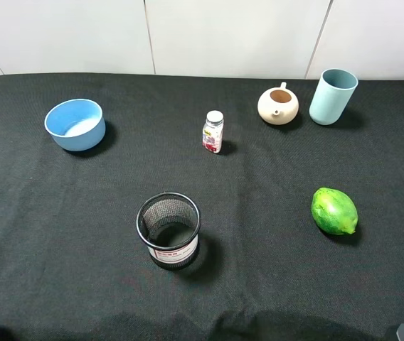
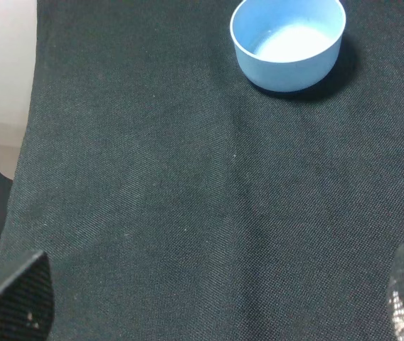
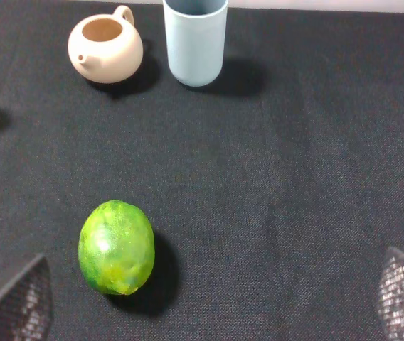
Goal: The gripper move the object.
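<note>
One small white-capped plastic bottle (image 1: 213, 132) stands upright on black woven cloth (image 1: 60, 213).

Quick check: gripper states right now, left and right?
Left gripper: open, holding nothing.
Right gripper: open, holding nothing.

Bowl (image 1: 75, 124): is sitting at the back left of the table (image 1: 45, 249)
Bottle (image 1: 213, 132): is standing near the middle, between the bowl and the teapot (image 1: 278, 105)
Teapot: is sitting at the back right, just beside the cup (image 1: 333, 96)
Cup: is standing right of the teapot
Pen holder (image 1: 168, 230): is standing in front of the bottle, a bit left
Fruit (image 1: 333, 211): is lying on the right, in front of the cup
</note>
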Robot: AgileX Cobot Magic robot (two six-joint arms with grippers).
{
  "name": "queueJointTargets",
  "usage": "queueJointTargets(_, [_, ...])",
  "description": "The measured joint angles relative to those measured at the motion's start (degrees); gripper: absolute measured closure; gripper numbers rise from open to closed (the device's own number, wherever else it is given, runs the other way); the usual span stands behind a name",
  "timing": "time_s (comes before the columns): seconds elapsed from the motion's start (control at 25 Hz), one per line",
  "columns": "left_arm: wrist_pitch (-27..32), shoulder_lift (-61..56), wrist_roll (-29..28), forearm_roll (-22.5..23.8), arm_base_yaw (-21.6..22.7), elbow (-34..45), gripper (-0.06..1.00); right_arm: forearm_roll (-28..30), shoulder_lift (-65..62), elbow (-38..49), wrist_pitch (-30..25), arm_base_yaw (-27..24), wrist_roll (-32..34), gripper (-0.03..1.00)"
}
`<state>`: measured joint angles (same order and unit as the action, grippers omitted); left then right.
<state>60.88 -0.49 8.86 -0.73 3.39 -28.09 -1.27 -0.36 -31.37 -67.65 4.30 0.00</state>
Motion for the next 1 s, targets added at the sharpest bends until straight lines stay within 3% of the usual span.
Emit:
queueJointTargets(0.72, [0.00,0.00,0.00,0.00,0.00,0.00,-0.05,0.00,0.18,0.00,0.57,0.00,0.00,0.27])
queueJointTargets(1.0, [0.00,0.00,0.00,0.00,0.00,0.00,-0.05,-1.71,8.35,-0.19,1.37,0.00,0.00,0.27])
